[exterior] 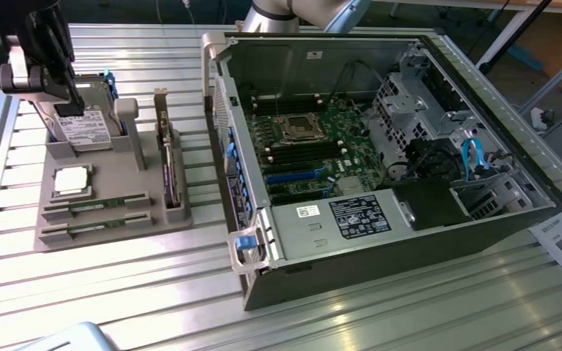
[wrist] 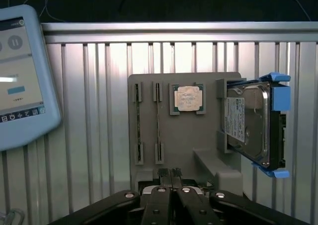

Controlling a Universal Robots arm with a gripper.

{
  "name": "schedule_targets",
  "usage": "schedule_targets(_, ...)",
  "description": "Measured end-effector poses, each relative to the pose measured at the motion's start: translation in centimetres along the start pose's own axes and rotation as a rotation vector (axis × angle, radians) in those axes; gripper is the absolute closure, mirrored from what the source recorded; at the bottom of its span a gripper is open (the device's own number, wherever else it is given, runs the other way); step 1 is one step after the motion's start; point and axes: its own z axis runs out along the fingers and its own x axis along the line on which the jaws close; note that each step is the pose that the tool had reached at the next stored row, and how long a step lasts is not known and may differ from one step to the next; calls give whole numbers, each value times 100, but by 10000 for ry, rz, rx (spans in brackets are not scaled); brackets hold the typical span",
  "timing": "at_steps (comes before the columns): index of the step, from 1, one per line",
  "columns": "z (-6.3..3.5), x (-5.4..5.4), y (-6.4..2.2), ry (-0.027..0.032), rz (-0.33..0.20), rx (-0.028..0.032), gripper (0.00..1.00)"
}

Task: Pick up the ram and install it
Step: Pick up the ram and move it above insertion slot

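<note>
Gripper (wrist: 169, 173): fingers pressed together, nothing between them; hangs above the grey holder (wrist: 203, 130), clear of it.
Ram (exterior: 96, 204): on edge in its holder slot, ahead of the fingertips, not touched.
Second stick (exterior: 94, 226): parallel, just beside the ram.
Processor (wrist: 188, 98): flat in its pocket, next to the sticks.
Hard drive (wrist: 251, 123): upright in blue rails at the holder's edge, tallest thing near the hand.
Expansion card (exterior: 169, 172): on edge along the holder side facing the open computer case (exterior: 359, 241).
Room: bare ribbed table (wrist: 89, 135) around the holder, narrow strip towards the case.
Pendant (wrist: 20, 71): apart from the holder.

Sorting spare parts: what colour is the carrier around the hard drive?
The carrier is blue, clearest in the wrist view.
</note>
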Motion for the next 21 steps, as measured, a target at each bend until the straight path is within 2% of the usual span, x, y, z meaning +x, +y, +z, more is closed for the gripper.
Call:
schedule_targets(1,0,0,-6,0,1,-36,90)
schedule_targets(4,0,-1,-36,1,7,-214,90)
schedule_targets(5,0,-1,-38,1,8,-228,90)
schedule_targets(10,0,-1,-37,1,7,-229,90)
schedule_targets(16,25,2,82,1,8,-249,90)
schedule_targets(21,27,2,90,1,7,-258,90)
